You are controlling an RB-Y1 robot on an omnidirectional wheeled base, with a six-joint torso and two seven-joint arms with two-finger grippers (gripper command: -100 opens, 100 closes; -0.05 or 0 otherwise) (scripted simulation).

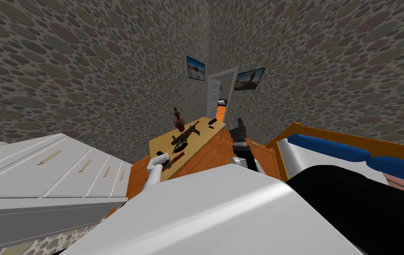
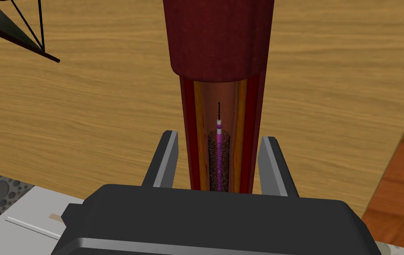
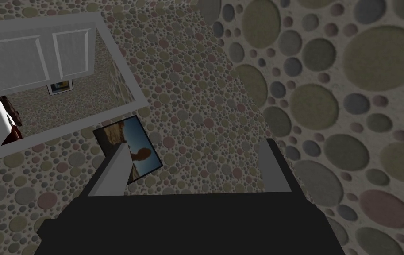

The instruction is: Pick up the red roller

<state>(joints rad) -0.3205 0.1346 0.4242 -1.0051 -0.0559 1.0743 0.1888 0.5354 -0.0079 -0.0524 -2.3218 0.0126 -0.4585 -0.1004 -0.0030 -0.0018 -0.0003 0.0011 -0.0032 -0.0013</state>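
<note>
The red roller (image 2: 217, 40) lies on the wooden table (image 2: 86, 110): a dark red cylinder on a red and orange frame. My left gripper (image 2: 219, 135) is at the table's near end, its fingers (image 2: 166, 155) open on both sides of the roller's frame, not yet closed on it. From the head, the roller (image 1: 178, 157) shows as a small dark red strip beside my left gripper (image 1: 166, 161) on the table (image 1: 159, 145). My right gripper (image 1: 240, 122) is raised to the right of the table and stands open (image 3: 194, 150) with nothing between its fingers.
A camouflage-patterned gun-like object (image 1: 186, 135), a dark figurine (image 1: 178, 118) and a small dark item (image 1: 212, 121) sit farther along the table. A white dresser (image 1: 41, 177) stands at left, a bed with blue pillows (image 1: 329, 148) at right, an open door (image 1: 217, 99) beyond.
</note>
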